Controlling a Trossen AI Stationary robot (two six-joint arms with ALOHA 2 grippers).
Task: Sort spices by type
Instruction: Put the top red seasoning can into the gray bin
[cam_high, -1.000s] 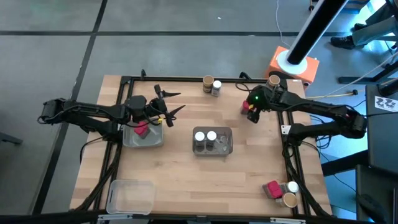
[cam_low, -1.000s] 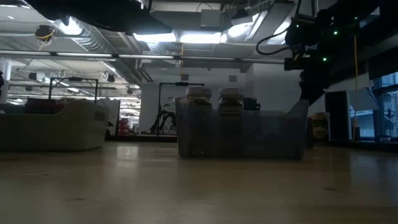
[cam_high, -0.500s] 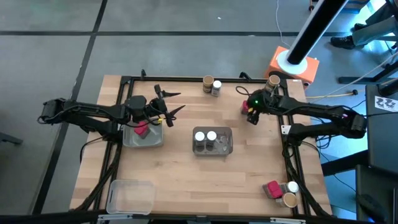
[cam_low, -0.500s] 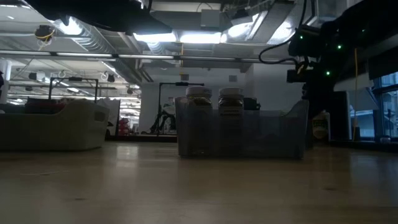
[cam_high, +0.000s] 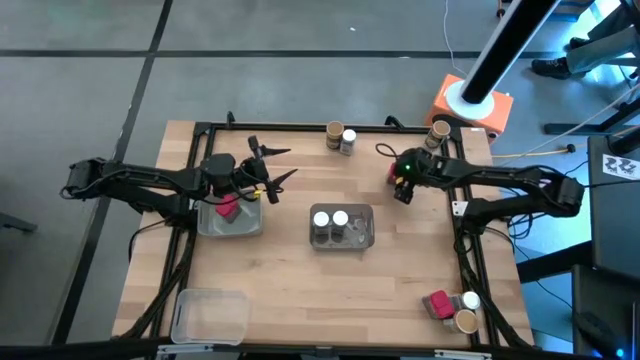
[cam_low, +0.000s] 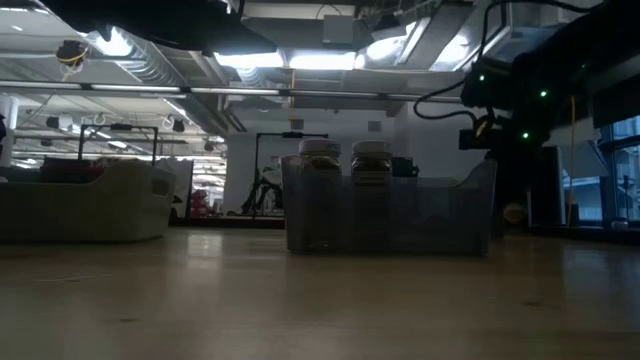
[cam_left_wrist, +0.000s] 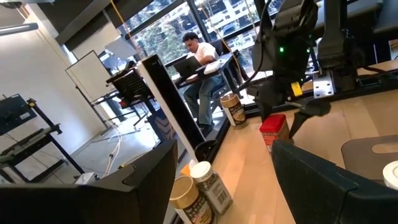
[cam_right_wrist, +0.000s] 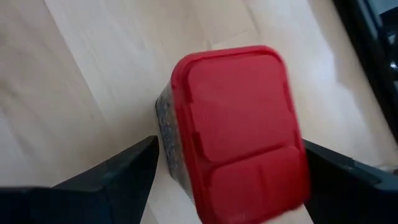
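Note:
My right gripper (cam_high: 403, 182) (cam_right_wrist: 230, 162) is open, pointing down over a red packet (cam_right_wrist: 239, 124) that stands on its base on the table near the far right. One finger is on each side of it. The left wrist view shows this red packet (cam_left_wrist: 274, 130) below that gripper. My left gripper (cam_high: 277, 165) hovers open by the left tray (cam_high: 243, 227), which holds a red packet (cam_high: 227, 207). The middle tray (cam_high: 365, 238) holds two white-lidded jars (cam_high: 321, 219) (cam_high: 340, 218).
A tan-lidded jar (cam_high: 334, 131) and a white-lidded jar (cam_high: 348, 139) stand at the far edge, another tan-lidded jar (cam_high: 438, 128) at the far right corner. A red packet (cam_high: 437, 304), a white-lidded jar (cam_high: 470, 299) and a tan-lidded jar (cam_high: 465, 320) sit near right. An empty tray (cam_high: 208, 315) lies near left.
My right gripper has come down over the red packet, shifting slightly toward the table's near edge, so that it now partly covers the packet in the high view. The packet has stayed in place.

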